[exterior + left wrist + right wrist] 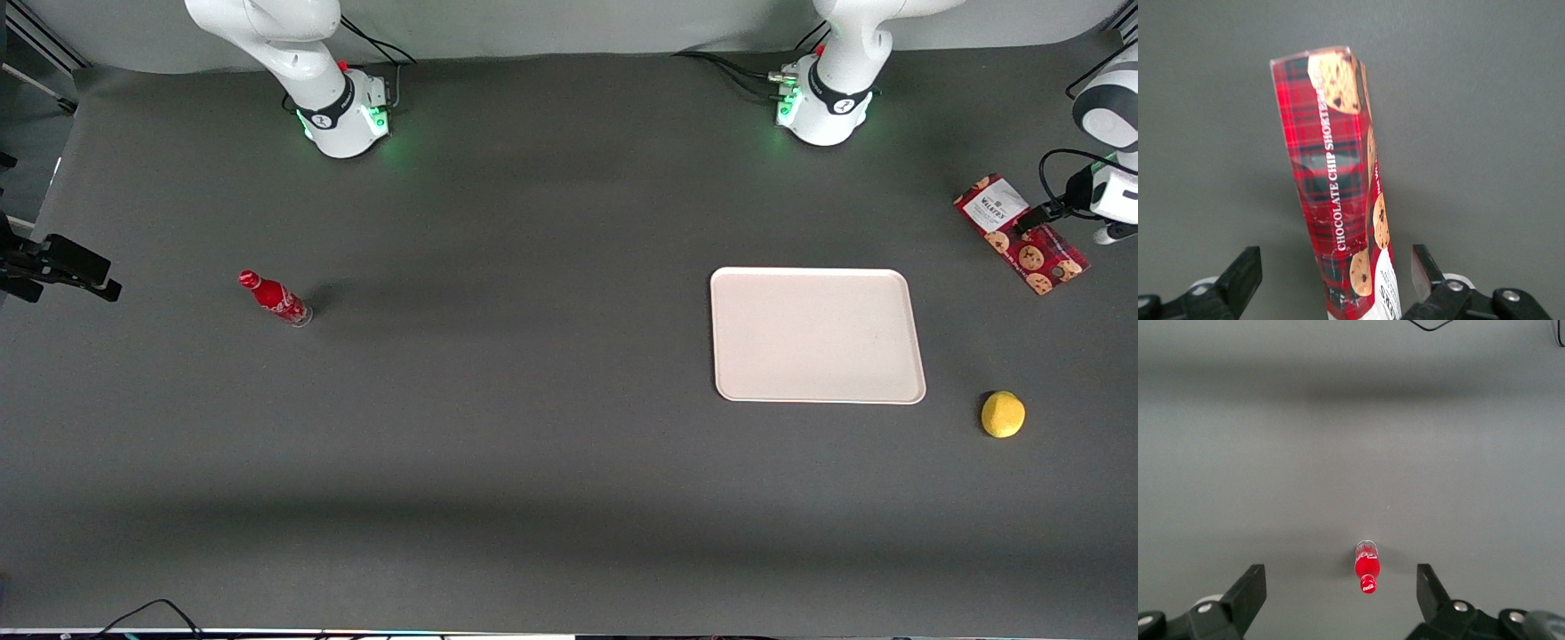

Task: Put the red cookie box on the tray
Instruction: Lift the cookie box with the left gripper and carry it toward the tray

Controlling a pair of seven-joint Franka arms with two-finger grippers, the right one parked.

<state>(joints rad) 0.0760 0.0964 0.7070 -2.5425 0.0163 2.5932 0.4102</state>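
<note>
The red cookie box point(1042, 259) stands on its long narrow side on the dark table toward the working arm's end, farther from the front camera than the tray point(816, 334) and apart from it. The tray is pale cream and has nothing on it. My left gripper point(1034, 217) is low over the middle of the box. In the left wrist view the box point(1338, 173) runs lengthwise between the fingers. The gripper point(1336, 267) is open, one finger point(1245, 270) on each side of the box with a gap on both sides.
A yellow lemon point(1003, 414) sits nearer the front camera than the box, beside the tray's corner. A small red bottle point(276, 298) stands toward the parked arm's end; it also shows in the right wrist view point(1367, 565). The table's side edge is close to the box.
</note>
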